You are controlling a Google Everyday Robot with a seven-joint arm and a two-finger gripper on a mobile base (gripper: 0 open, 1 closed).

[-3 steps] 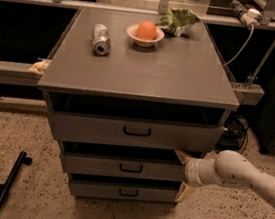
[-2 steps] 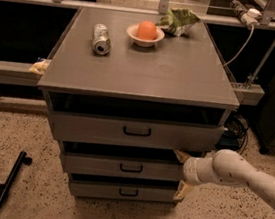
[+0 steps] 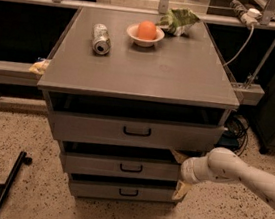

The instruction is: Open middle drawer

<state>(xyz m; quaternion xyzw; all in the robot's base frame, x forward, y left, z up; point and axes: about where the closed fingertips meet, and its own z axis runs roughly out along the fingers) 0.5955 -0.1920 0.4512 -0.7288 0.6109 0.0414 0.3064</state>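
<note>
The middle drawer (image 3: 120,167) is the mid-sized grey front of three stacked in a grey cabinet, with a small black loop handle (image 3: 131,168) at its centre. A dark gap shows above its top edge. My gripper (image 3: 180,173) comes in from the right on a white arm (image 3: 240,173) and sits at the drawer's right end. Its fingers are open, one fingertip (image 3: 176,156) at the drawer's top corner and the other below its bottom corner. The gripper is well right of the handle.
The top drawer (image 3: 134,131) and bottom drawer (image 3: 124,192) have like handles. On the cabinet top (image 3: 182,72) lie a can (image 3: 102,39), a bowl with an orange (image 3: 146,33) and a green bag (image 3: 178,20). A black bar (image 3: 6,185) lies on the floor at left.
My arm has shifted very slightly left at the drawer's right end. The drawers have not visibly moved.
</note>
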